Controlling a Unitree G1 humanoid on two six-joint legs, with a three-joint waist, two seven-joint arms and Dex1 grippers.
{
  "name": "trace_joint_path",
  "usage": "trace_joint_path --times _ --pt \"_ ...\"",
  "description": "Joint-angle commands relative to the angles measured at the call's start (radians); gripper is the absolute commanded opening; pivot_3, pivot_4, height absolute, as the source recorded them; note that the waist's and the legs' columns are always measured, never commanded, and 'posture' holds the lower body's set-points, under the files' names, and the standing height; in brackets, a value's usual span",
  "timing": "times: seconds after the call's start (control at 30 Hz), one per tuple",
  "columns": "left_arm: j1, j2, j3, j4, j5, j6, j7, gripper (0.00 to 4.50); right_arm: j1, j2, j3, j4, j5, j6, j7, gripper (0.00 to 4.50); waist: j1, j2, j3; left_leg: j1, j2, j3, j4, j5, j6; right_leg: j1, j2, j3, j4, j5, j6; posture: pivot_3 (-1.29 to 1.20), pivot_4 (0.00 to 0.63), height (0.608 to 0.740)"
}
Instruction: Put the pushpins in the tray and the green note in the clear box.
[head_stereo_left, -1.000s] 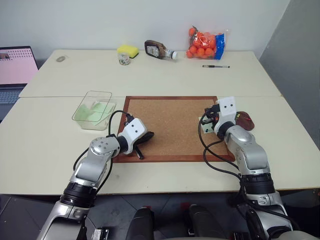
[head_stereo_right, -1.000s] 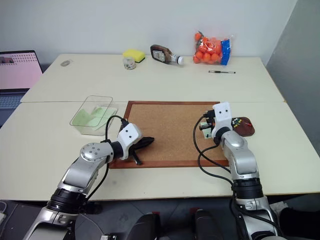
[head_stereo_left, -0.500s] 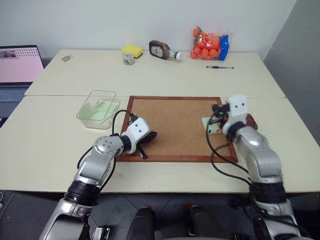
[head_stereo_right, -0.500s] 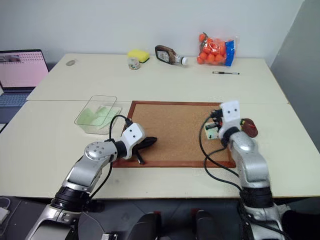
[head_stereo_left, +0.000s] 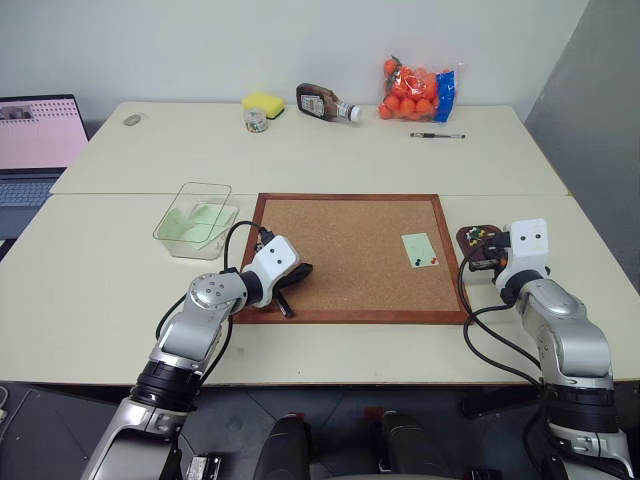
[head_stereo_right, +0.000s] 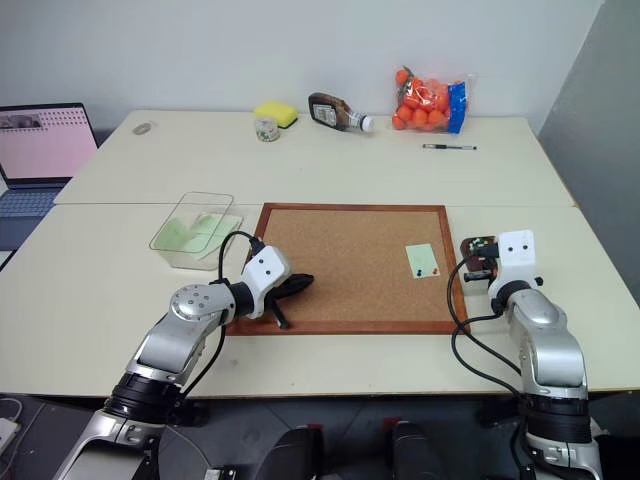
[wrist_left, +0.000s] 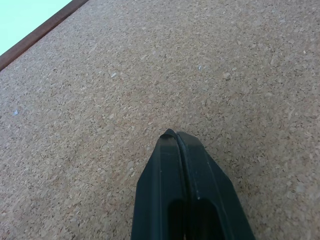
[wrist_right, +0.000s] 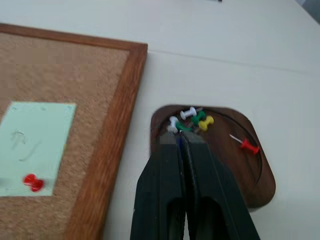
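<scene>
Two pale tables (head_stereo_left: 320, 160) abutted below a white wall. Cork board (head_stereo_left: 350, 255) centred; laptop (head_stereo_left: 30, 135) far off its left. Green note (head_stereo_left: 420, 249) lay on the board with two pushpins (head_stereo_left: 424, 262). Tray (wrist_right: 250, 170), just beside the board's right edge, held at least six pins. Clear box (head_stereo_left: 195, 218) sat left of the board. Left gripper (wrist_left: 175, 137) pressed together; right gripper (wrist_right: 181, 140) likewise, over the tray.

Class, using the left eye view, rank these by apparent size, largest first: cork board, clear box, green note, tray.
1. cork board
2. clear box
3. and 4. green note and tray: alike, and the right gripper partly covers the tray, so unranked.
</scene>
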Motion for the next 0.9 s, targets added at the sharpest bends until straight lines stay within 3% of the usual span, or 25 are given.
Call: trace_joint_path --times 0.03,0.1,0.13,0.17,0.4,0.6,0.77,0.9 --pt "0.014 -0.006 -0.035 0.036 0.025 0.007 -0.004 0.0 -0.045 -0.018 -0.03 0.057 -0.013 -0.064 -0.016 0.01 0.0 0.002 -0.001 0.0 0.0 0.0 0.0 0.0 0.0 0.0 0.0 0.0 0.0 0.0 0.0 0.0 0.15 0.74" --pt "0.015 -0.005 -0.034 0.038 0.025 0.005 -0.004 0.0 -0.052 -0.018 -0.034 0.078 -0.01 -0.07 -0.015 0.01 -0.001 0.002 -0.001 0.0 0.0 0.0 0.0 0.0 0.0 0.0 0.0 0.0 0.0 0.0 0.0 0.0 0.15 0.74" --pt "0.015 -0.005 -0.034 0.039 0.025 0.003 -0.004 0.0 -0.055 -0.018 -0.036 0.087 -0.008 -0.074 -0.015 0.46 0.0 0.002 -0.001 0.0 0.0 0.0 0.0 0.0 0.0 0.0 0.0 0.0 0.0 0.0 0.0 0.0 0.15 0.74" --pt "0.015 -0.004 -0.034 0.04 0.025 0.002 -0.003 0.0 -0.057 -0.019 -0.038 0.094 -0.008 -0.079 -0.016 0.53 0.0 0.002 -0.001 0.0 0.0 0.0 0.0 0.0 0.0 0.0 0.0 0.0 0.0 0.0 0.0 0.0 0.15 0.74" --pt "0.018 -0.005 -0.034 0.036 0.026 0.001 -0.001 0.0 -0.054 -0.023 -0.044 0.111 -0.001 -0.098 -0.016 2.11 0.0 0.002 -0.002 0.0 0.0 0.001 0.0 0.0 0.0 0.0 0.0 0.001 0.0 0.0 0.0 0.0 0.15 0.74" --pt "0.022 -0.002 -0.031 0.034 0.027 -0.002 0.001 0.0 -0.014 -0.011 -0.058 -0.007 0.044 -0.098 0.004 3.4 0.0 0.002 -0.002 0.0 0.0 0.0 0.0 0.0 0.0 0.0 0.0 0.0 0.0 0.0 0.0 0.0 0.15 0.74" --pt "0.028 0.004 -0.026 0.032 0.026 -0.005 0.002 0.0 0.111 -0.013 0.015 -0.258 0.146 -0.054 0.125 3.4 -0.002 0.003 -0.002 0.0 0.0 0.0 0.0 0.0 0.0 0.0 0.0 0.0 0.0 0.0 0.0 0.0 0.15 0.74" --pt "0.027 0.006 -0.026 0.034 0.026 -0.007 0.003 0.0 0.149 0.004 0.109 -0.292 0.124 -0.067 0.134 3.4 -0.003 0.003 -0.005 0.0 0.001 0.0 0.0 0.0 0.0 0.0 0.001 0.0 0.0 0.0 0.001 0.0 0.15 0.74"
